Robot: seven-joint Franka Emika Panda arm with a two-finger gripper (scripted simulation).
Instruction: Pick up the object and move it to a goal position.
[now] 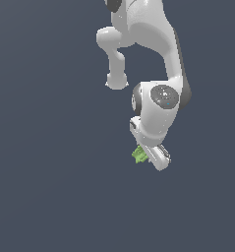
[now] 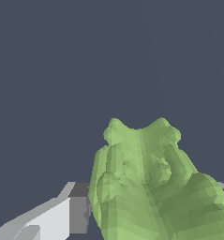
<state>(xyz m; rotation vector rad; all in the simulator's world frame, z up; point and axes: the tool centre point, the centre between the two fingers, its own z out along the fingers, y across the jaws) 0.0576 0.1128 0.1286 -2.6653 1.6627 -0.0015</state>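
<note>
Plainly, the white arm (image 1: 156, 59) bends down to its end effector (image 1: 151, 156), and the light-green object (image 1: 138, 154) sits at its tip — pressed against it on the exterior view's left. In the wrist view the object (image 2: 151, 187) looms large and grooved, one grey-and-white finger (image 2: 62, 213) touching its side — the end effector is closed around the object.

One green object (image 1: 138, 155), one gripper (image 1: 149, 158)
</note>
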